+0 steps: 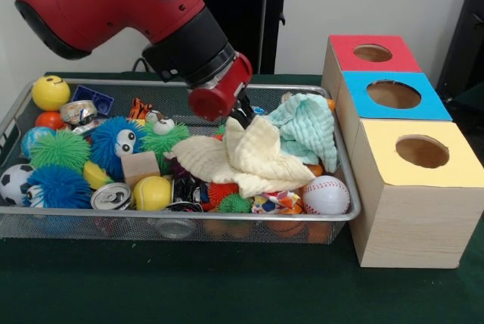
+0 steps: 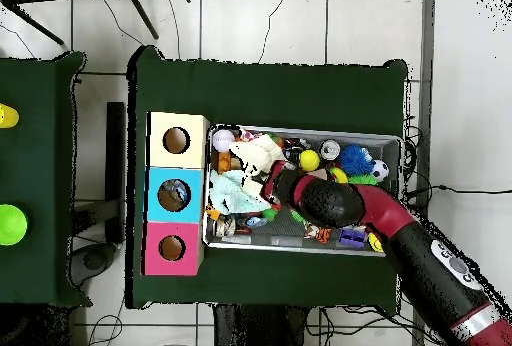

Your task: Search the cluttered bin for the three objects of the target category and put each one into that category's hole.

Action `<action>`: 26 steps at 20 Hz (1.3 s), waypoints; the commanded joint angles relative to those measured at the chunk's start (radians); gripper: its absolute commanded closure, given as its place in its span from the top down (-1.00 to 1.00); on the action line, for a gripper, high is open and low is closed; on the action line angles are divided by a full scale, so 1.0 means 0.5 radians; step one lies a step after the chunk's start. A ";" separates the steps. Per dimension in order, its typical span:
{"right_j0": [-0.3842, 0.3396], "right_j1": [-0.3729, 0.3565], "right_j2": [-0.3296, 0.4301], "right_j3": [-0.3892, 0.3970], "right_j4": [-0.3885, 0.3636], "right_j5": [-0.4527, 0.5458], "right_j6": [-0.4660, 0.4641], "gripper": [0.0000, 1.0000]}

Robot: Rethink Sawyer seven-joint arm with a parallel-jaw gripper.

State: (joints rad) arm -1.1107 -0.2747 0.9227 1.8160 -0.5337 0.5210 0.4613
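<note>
- The gripper (image 1: 243,117) is down inside the wire basket (image 1: 344,180), right at the pale yellow cloth (image 1: 253,159).
- The fingers are buried in the cloth's folds, so I cannot tell if they are apart or together.
- A mint green cloth (image 1: 308,129) lies at 2 o'clock from the yellow one, touching it.
- The blue box hole (image 1: 393,95) sits at 3 o'clock beside the basket, between the red box (image 1: 355,66) and yellow box (image 1: 412,203).
- A baseball (image 1: 326,194) rests at 5 o'clock inside the wire basket.
</note>
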 commanded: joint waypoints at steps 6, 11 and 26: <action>0.157 -0.536 -0.188 -0.492 -0.295 0.312 -0.173 -1.00; 0.194 -0.578 -0.217 -0.577 -0.311 0.381 -0.167 -1.00; 0.300 -0.595 -0.357 -0.550 -0.372 0.287 -0.048 -1.00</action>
State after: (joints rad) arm -0.9765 -0.5732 0.8371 1.5824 -0.6325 0.5902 0.4613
